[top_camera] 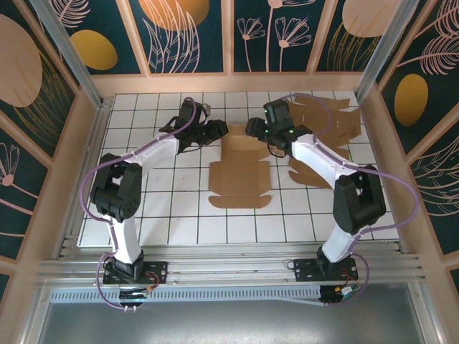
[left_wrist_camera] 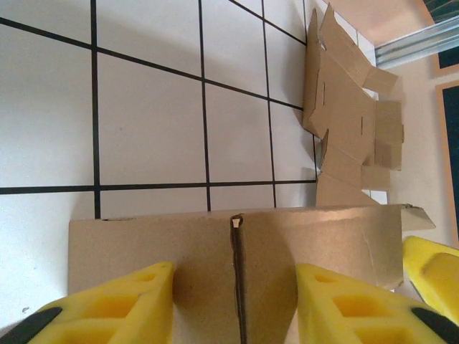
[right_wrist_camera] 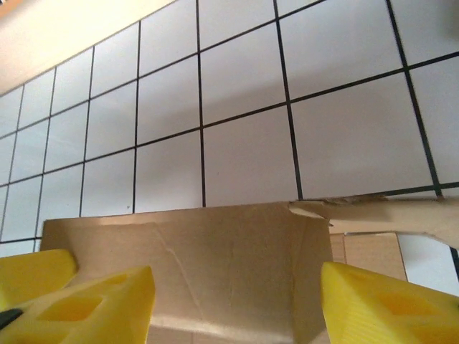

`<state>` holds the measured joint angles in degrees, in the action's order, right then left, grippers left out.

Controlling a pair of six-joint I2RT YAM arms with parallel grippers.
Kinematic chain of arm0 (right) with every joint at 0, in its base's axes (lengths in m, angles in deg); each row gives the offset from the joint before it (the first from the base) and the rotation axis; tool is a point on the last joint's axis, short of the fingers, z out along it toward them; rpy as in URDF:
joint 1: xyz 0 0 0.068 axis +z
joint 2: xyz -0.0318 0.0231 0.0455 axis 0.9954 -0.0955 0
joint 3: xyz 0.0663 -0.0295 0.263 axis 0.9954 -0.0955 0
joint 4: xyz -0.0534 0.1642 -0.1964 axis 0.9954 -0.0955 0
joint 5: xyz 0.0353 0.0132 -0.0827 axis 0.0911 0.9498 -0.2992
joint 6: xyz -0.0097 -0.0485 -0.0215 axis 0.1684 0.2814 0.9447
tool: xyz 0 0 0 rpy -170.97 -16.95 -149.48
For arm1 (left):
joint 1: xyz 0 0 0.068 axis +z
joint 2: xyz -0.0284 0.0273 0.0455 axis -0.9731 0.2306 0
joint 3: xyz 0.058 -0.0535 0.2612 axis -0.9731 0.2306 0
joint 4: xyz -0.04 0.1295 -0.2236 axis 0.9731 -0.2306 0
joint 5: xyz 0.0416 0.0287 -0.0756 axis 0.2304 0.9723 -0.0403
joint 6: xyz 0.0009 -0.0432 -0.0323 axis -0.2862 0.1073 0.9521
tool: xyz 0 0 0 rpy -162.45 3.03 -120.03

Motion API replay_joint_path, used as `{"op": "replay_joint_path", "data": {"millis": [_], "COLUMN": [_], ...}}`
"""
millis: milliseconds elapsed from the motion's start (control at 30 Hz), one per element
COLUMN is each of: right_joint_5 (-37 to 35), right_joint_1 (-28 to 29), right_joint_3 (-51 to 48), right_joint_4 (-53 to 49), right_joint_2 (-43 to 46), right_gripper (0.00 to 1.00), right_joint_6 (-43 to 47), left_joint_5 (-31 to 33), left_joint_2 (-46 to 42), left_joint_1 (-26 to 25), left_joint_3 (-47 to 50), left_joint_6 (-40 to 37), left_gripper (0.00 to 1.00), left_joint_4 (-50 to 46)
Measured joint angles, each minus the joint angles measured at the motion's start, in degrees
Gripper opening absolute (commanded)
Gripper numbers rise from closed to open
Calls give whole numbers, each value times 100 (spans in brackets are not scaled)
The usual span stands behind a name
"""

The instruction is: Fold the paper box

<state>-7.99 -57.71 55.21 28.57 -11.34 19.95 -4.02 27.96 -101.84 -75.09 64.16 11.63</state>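
Top external view: looking down on the paper box (top_camera: 240, 175) lying in the middle of the gridded table (top_camera: 165, 215), near part flat with flaps splayed out, far panel lifted off the surface. Left gripper (top_camera: 217, 132) parked at the box's far left corner, right gripper (top_camera: 253, 129) at its far right corner, facing each other across that raised panel. Beyond the box and off to its right, a stack of flat cardboard blanks (top_camera: 330, 125), close beside it. No reading the finger gap from up here, too small and dark. Over to the left wrist view for that: left fingers (left_wrist_camera: 107, 308) part open, pinching nothing, the box's standing wall just ahead of them with a dark vertical crease between the two. Picks up one more yellow fingertip past the wall's right end, plus the blanks lying loose and overlapping beyond the box. Now the right wrist view, from the opposite end of the box: right fingers (right_wrist_camera: 387, 301) wider apart and gripping nothing, the same brown panel upright in front, a side flap bent off at its right edge, another yellow tip poking in low on the left. Bare white tiles and black grid lines beyond the box.
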Motion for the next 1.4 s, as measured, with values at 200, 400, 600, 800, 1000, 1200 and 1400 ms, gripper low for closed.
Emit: {"op": "replay_joint_path", "data": {"millis": [200, 400, 600, 800, 1000, 1200, 1400], "right_joint_5": [0, 140, 328, 450, 584, 780, 898], "right_joint_1": [-437, -599, -605, -610, -614, -614, -573], "right_joint_3": [-1797, -3464, -3298, -2850, -2704, -2704, -2695], "right_joint_4": [619, 1711, 2614, 3484, 4006, 4347, 4782], "right_joint_2": [1707, 1886, 638, -214, -782, -1005, -1115], "right_gripper": [69, 68, 66, 59, 57, 41, 38], "right_joint_6": [-356, -599, -573, -496, -514, -531, -286], "left_joint_5": [0, 2, 2, 4, 24, 22, 0], "left_joint_2": [0, 0, 0, 2, 2, 9, 26], "left_joint_1": [0, 0, -2, -2, 0, -2, 0], "left_joint_3": [2, 2, -11, -70, -133, -175, -197], "left_joint_6": [-2, -4, -4, -31, -48, -70, -70], "left_gripper": [41, 42, 43, 43, 43, 43, 43], "left_joint_4": [0, -4, -26, -142, -267, -343, -348]}}
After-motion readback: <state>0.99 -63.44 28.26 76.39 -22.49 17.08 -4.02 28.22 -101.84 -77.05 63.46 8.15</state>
